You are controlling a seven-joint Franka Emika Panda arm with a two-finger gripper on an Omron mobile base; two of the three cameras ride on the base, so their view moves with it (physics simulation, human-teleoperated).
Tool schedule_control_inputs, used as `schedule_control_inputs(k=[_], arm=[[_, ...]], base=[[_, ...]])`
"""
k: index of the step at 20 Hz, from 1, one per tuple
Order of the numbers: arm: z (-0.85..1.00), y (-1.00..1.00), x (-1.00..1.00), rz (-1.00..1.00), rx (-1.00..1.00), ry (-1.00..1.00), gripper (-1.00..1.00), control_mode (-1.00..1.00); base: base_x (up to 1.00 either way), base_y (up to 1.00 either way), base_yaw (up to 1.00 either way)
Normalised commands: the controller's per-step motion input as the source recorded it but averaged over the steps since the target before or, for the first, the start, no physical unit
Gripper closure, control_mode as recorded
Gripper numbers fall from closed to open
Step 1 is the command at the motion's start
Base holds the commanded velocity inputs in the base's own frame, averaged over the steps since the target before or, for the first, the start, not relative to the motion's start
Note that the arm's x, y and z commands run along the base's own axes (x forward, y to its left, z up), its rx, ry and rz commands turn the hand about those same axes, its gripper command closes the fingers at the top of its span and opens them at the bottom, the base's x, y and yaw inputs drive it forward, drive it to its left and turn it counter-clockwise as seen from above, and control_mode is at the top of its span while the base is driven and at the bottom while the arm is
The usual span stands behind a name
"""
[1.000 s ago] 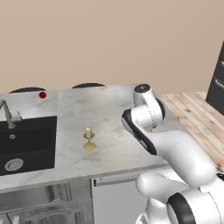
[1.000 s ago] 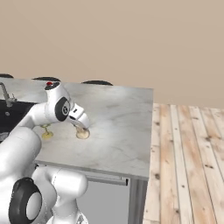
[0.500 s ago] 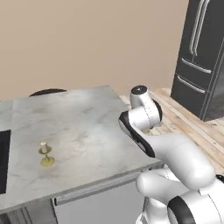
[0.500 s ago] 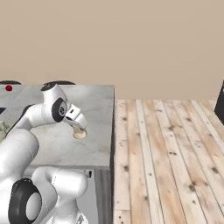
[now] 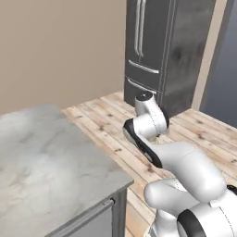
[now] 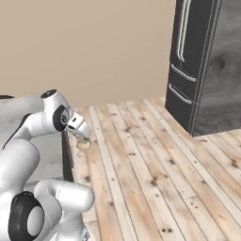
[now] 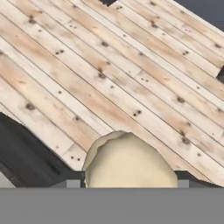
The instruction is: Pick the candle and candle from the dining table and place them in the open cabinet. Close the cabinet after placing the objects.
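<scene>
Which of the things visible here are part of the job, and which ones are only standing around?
Part of the job:
- squat candle, held between the fingers, seen from the hand
- gripper
- dining table, marbled top

Only standing around:
- dark refrigerator
- wooden plank floor

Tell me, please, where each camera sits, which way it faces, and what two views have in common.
Left base view: behind the arm, on its left, facing the marble countertop, wooden floor and dark fridge.
Right base view: behind the arm on its right, facing floor and fridge; the gripper holds the squat candle.
Hand view: on the hand, looking down past the candle at the floor.
Both base views share arm, floor and fridge.
</scene>
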Motion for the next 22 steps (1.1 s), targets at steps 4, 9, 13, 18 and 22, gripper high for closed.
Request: schedule_control_inputs(k=[4,9,13,18,22], arm=[[0.0,0.0,0.0,0.0,0.0,0.0,1.0,1.0],[0.0,0.0,0.0,0.0,0.0,0.0,1.0,1.0],[0.0,0.0,0.0,0.0,0.0,0.0,1.0,1.0],[0.0,0.0,0.0,0.0,0.0,0.0,1.0,1.0],[0.0,0.0,0.0,0.0,0.0,0.0,1.0,1.0]], base=[[0.09,-0.86,-0.56],[0.14,-0.86,-0.56],[0.14,-0.79,-0.54],[0.08,-0.64,-0.56],[0.0,-0.58,-0.59]])
